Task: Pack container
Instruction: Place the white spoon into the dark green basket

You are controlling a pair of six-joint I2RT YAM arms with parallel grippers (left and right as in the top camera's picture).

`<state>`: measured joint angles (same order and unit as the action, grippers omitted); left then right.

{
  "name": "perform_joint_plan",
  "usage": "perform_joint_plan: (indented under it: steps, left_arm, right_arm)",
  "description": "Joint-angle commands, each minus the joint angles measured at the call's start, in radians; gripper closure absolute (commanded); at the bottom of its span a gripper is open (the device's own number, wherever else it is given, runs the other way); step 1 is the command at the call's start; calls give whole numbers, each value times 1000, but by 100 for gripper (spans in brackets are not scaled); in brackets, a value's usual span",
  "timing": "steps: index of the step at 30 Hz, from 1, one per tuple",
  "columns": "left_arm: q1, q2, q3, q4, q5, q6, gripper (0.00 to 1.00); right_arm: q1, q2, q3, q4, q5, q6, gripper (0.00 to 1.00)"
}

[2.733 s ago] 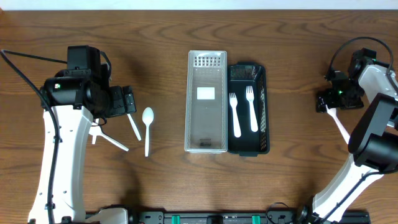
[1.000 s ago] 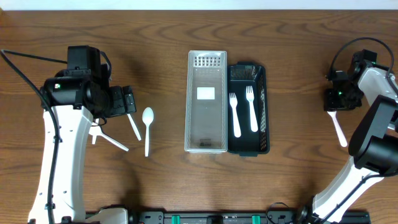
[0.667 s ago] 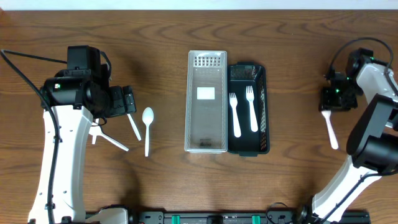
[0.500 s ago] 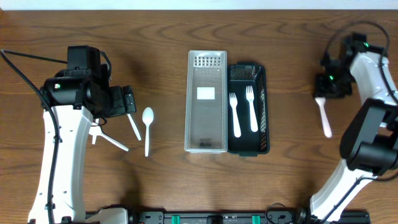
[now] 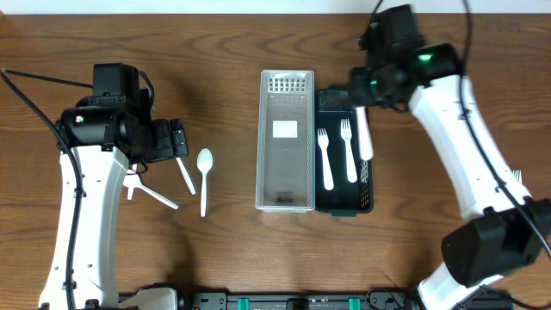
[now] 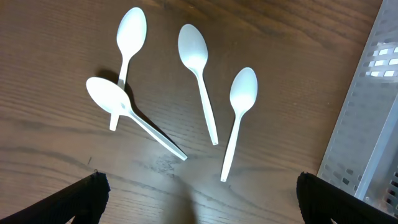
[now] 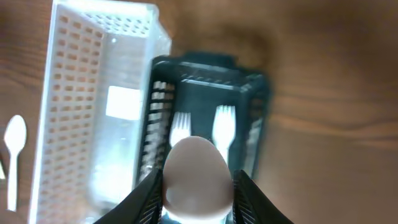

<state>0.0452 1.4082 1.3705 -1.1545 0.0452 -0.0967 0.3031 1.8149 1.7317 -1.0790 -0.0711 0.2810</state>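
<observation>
My right gripper (image 5: 360,89) hangs over the black container (image 5: 369,176), shut on a white spoon (image 5: 365,138) whose handle points toward the table's front. In the right wrist view the spoon's bowl (image 7: 196,177) fills the gap between the fingers (image 7: 148,196). Two white forks (image 5: 324,157) (image 5: 348,151) lie in the black container, and the clear container (image 5: 261,146) stands against its left side. My left gripper (image 5: 176,138) is open above several white spoons (image 6: 202,74) lying loose on the table, with nothing between its fingers (image 6: 84,199).
In the right wrist view the clear container (image 7: 68,93) holds only a white label, and one loose spoon (image 7: 13,155) shows at the far left. Bare wooden table surrounds both containers.
My right arm has swung from the far right edge to above the black container, carrying the spoon with it. The left arm and the loose spoons have not moved.
</observation>
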Motion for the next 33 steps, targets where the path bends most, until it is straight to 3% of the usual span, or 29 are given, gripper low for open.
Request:
perform_joint_plan:
  steps: [1,5,8,11,14,15,21,27,33]
  left_arm:
    - [4,0,18,-4,-11,10,2]
    - [4,0,18,-4,-11,10,2]
    - [4,0,18,-4,-11,10,2]
    - [4,0,18,-4,-11,10,2]
    - [4,0,18,-4,-11,10,2]
    - [4,0,18,-4,-11,10,2]
    - [4,0,18,-4,-11,10,2]
    - [4,0,18,-5,-11,10,2]
    - [4,0,18,-5,-11,10,2]
  right_arm:
    - [38,74,-47,14,41,152,82]
    - [67,164,-75,16,37,102,80]
    - [74,188,-75,-2,37,48,72]
    - [70,174,-64,-9,38,15,51]
    - [45,127,-35,-22,48,-14,16]
    - [33,104,-28,-26,48,-29,12]
    - [-116,-80,-18,-85,103,-58,7]
    - [-434,-215,-18,-222,165,-63,3]
    - [-748,-206,-40,-248,160,-195,1]
